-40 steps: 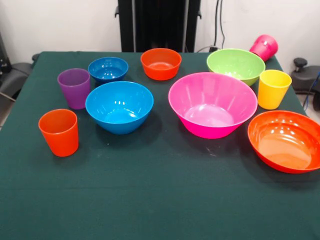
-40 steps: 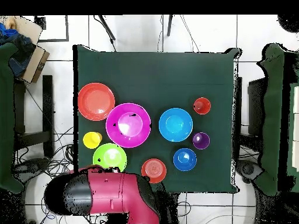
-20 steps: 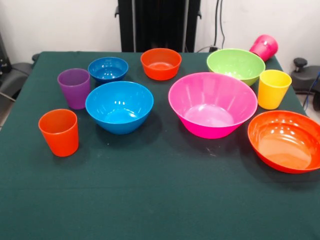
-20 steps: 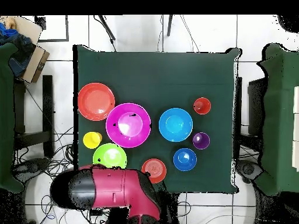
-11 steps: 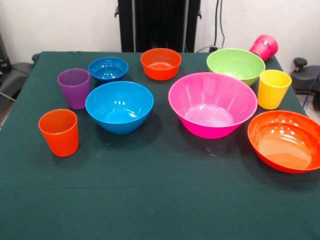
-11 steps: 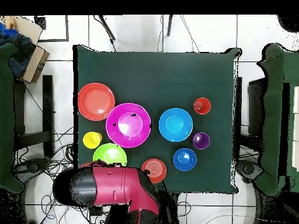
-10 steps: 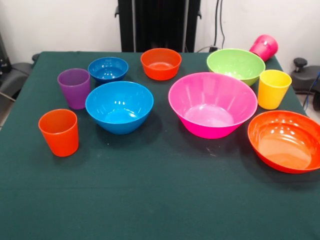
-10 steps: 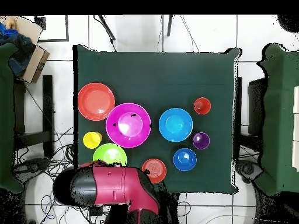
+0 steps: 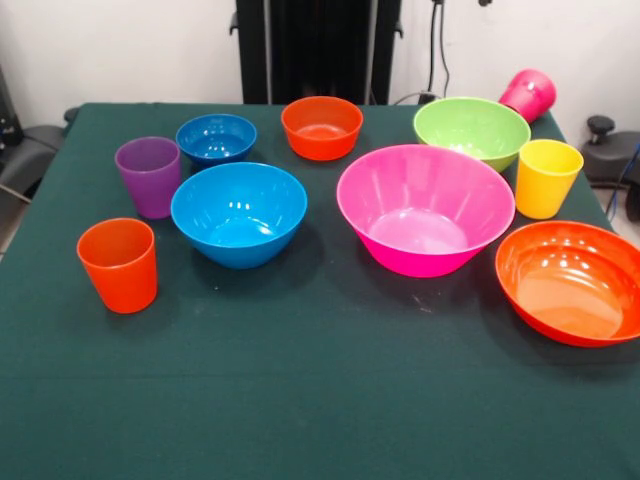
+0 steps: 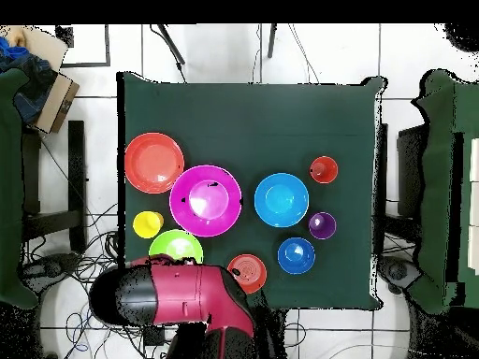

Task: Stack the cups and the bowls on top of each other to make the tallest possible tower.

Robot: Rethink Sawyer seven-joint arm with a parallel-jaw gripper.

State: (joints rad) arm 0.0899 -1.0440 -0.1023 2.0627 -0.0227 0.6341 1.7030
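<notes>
Nothing is stacked. Across the table stand a very large pink bowl, a large orange bowl, a medium blue bowl, a lime green bowl, a small blue bowl and a small orange bowl. The orange cup, purple cup and yellow cup are upright. The magenta cup lies tipped at the far right corner. Only a dark bit of my gripper shows at the top edge, above the lime bowl.
The red and black arm hangs over the table's edge beside the lime bowl and small orange bowl in the overhead view. The green table has bare cloth along its near side. Chairs stand at both sides.
The arm has swung slightly along the table's edge in the overhead view, and a dark tip has appeared at the front view's top edge. No cup or bowl has moved.
</notes>
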